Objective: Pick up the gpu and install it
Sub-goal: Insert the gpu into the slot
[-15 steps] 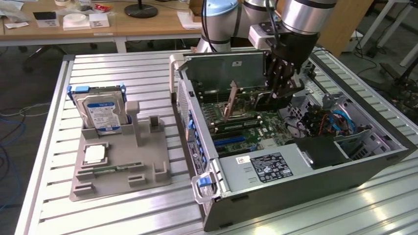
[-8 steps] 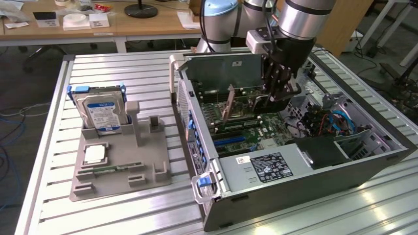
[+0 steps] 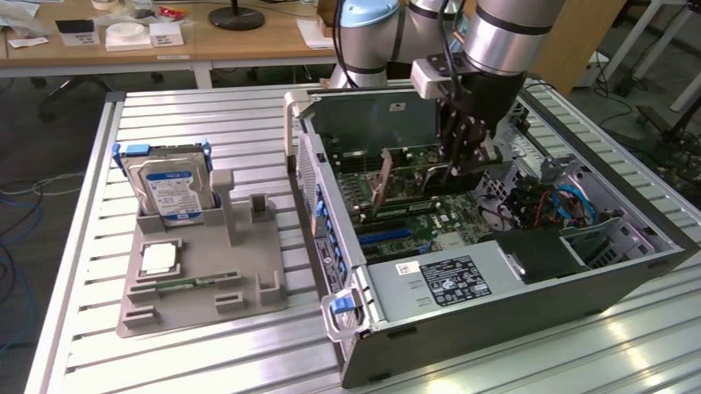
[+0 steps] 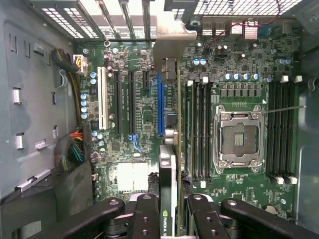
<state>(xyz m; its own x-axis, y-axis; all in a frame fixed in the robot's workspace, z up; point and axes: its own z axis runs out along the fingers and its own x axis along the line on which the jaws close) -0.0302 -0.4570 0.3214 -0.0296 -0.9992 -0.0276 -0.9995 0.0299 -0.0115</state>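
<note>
Inside the open computer case (image 3: 493,287), the arm (image 3: 510,37) is seen pointed nearly straight down, the motherboard (image 4: 134,114) being faced by its wrist. The gpu (image 4: 168,169) is clamped edge-on between the fingers of the gripper (image 3: 465,160), just beside the blue slot (image 4: 160,104).

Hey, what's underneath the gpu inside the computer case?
The green motherboard, with a long blue slot showing right beside the card's edge. The gpu, gripped edge-on in the hand, hides the strip of board directly beneath it, so its seating can't be told.
</note>
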